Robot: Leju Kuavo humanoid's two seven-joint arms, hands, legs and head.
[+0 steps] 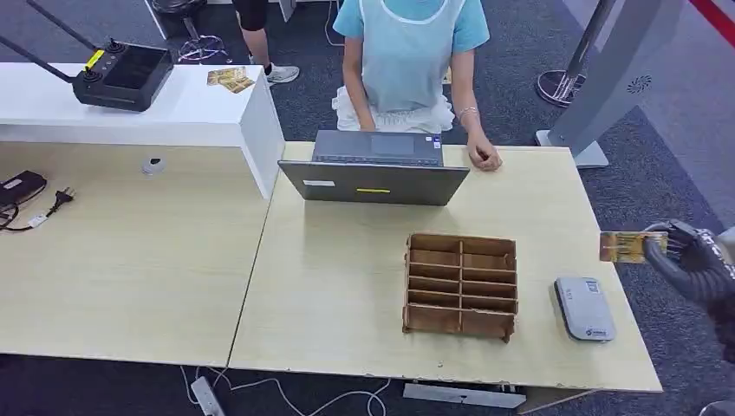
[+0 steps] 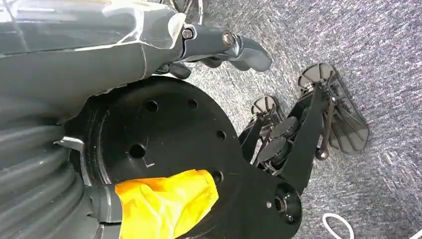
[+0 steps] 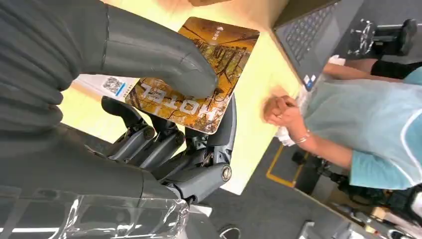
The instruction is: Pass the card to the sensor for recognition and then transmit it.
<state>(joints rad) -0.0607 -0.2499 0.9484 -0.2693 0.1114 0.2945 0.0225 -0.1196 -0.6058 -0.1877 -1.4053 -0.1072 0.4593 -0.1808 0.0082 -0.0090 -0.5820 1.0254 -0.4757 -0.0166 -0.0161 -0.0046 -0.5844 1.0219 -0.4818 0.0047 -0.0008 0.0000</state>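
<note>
Right hand (image 3: 164,119) thumb atop orange hotel card (image 3: 209,64), above table (image 3: 254,89), person (image 3: 358,124) beyond.

My thumb covers the middle of the card (image 3: 209,74), hiding part of its print. In the head view my right robot hand (image 1: 698,260) is cut off by the frame's edge, and the sensor's (image 1: 585,308) markings are too small to read.
</note>
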